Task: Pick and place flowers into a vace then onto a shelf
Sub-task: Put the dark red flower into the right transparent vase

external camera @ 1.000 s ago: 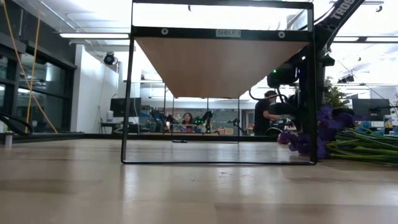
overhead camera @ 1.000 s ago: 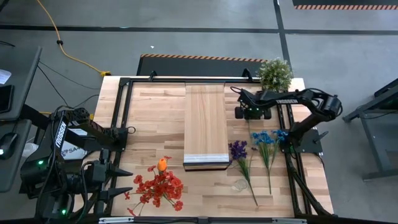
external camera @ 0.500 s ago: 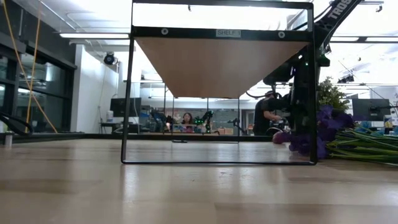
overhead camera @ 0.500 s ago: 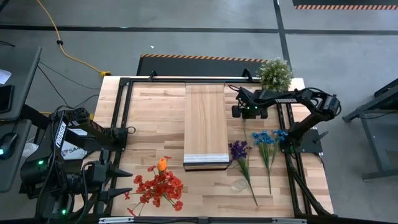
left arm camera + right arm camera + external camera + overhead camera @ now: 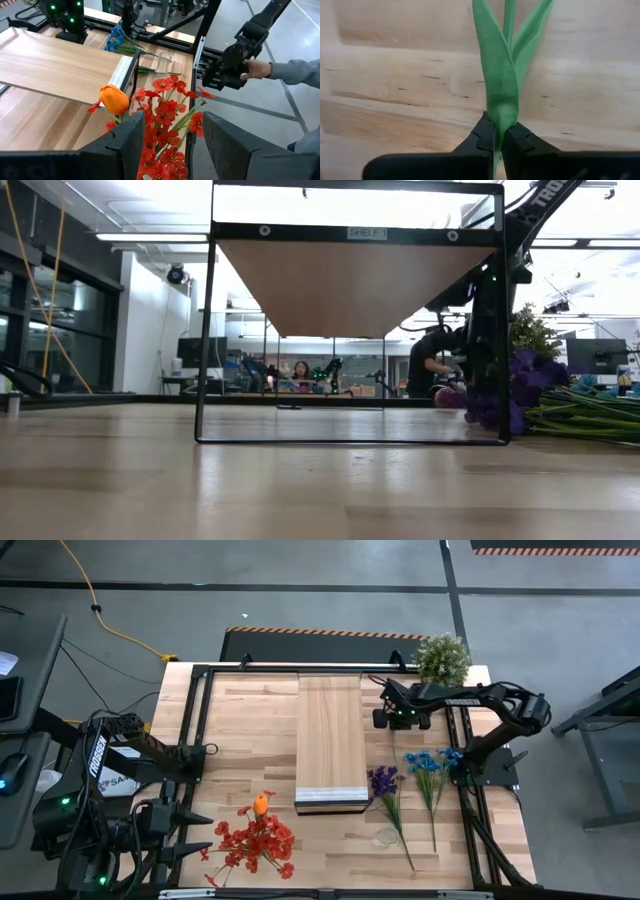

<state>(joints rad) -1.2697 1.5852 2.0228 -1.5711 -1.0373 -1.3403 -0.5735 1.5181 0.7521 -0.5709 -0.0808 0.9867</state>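
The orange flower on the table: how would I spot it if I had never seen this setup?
Start at the long light-wood shelf in the middle of the table and go to its pale front end. Just off that end, toward the left arm, lies a heap of red flowers. The orange flower is the single smooth tulip-shaped head at the heap's edge nearest the shelf, the only orange one.

Slatted wooden tabletop (image 5: 250, 730) carries shelf (image 5: 331, 740), flowers (image 5: 255, 840), glass vase (image 5: 386, 837).

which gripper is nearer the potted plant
Right. The right gripper sits at the far end of the table just beside the potted plant, its fingers shut on a green stem. The left gripper waits at the near-left corner.
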